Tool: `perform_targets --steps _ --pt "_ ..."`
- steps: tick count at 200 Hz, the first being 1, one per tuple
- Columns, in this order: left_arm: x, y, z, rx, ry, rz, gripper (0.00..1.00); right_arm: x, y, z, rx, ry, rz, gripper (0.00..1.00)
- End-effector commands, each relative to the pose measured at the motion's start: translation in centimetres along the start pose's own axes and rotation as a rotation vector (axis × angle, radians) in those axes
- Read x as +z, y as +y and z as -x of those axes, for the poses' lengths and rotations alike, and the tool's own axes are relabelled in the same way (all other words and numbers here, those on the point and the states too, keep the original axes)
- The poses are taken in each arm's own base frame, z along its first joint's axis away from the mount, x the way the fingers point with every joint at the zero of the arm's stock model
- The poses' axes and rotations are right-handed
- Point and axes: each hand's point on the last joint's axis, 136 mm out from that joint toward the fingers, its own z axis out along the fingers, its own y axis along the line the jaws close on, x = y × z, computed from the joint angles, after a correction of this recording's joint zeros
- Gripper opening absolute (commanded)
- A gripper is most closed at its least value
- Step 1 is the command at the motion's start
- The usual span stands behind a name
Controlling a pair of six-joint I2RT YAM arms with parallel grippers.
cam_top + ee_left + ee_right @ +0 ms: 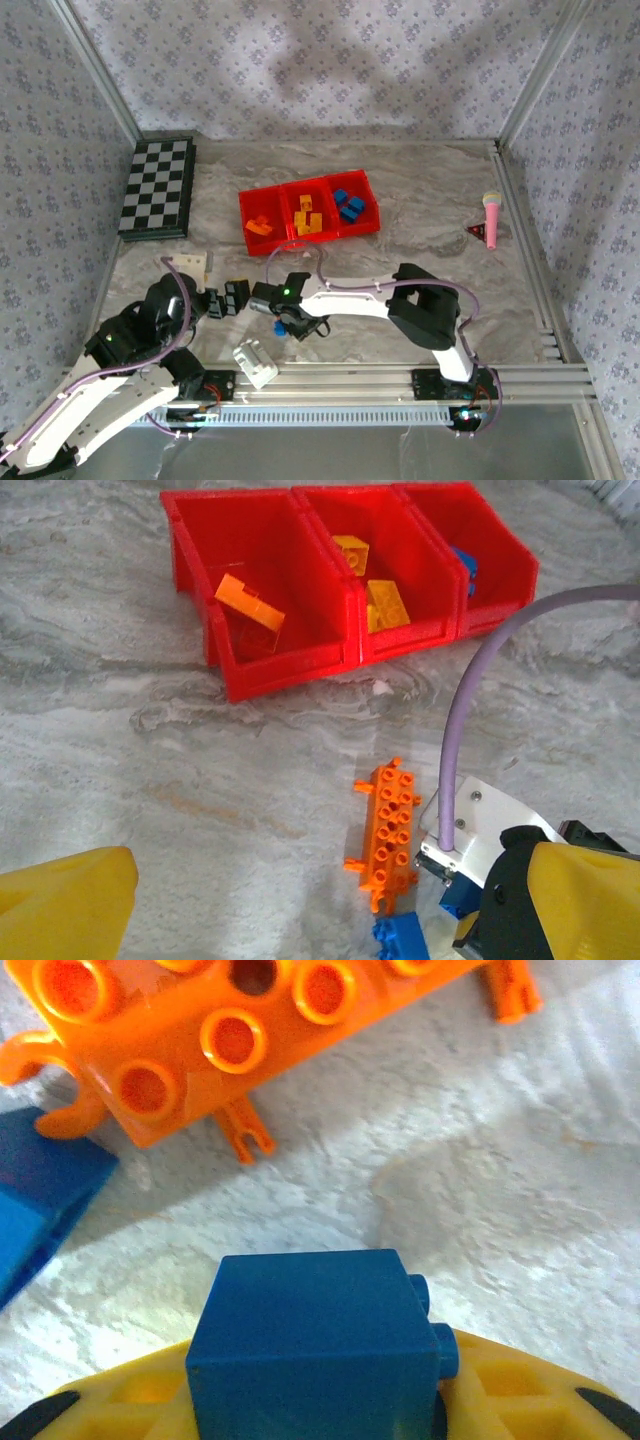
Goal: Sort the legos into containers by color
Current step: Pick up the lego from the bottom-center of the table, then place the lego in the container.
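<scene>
The marbled table (pixel 120 760) carries an orange studded plate (pixel 390 835) and a blue brick (pixel 402 938) beside it; 3 joined red bins (pixel 290 675) sit well beyond them.

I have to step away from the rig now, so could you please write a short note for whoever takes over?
Left gripper: open, empty, above the table.
Right gripper: shut on a blue brick, low over the table.
Done: the red bins hold orange pieces in the left bin, yellow in the middle, blue in the right.
Left: bin the held blue brick, then the long orange lego and the second blue brick lying beside it on the table.
</scene>
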Motion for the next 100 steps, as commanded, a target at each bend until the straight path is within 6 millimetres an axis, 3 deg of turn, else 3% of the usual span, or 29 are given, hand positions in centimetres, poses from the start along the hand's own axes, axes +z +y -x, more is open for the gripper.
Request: perform_targets --steps 1,25,44,75,100 --pt "-0.2 0.0 -0.6 0.017 0.024 -0.007 1.00 -3.2 -2.5 0.9 0.010 -0.067 -0.017 0.42" --pt "-0.3 0.0 -0.6 0.015 0.020 -0.009 1.00 -4.9 -4.8 1.7 0.045 -0.115 -0.017 0.42" --pt "-0.3 0.0 -0.6 0.016 0.020 -0.010 1.00 -6.2 -7.9 2.8 0.098 -0.157 -0.025 0.42" --pt "-0.2 -0.1 -0.6 0.018 0.024 -0.015 1.00 -8.7 -13.3 5.9 0.198 -0.248 0.006 0.43" --pt "-0.3 -0.2 -0.6 0.018 0.021 -0.020 1.00 -9.1 -17.3 8.7 0.275 -0.291 0.035 0.43"
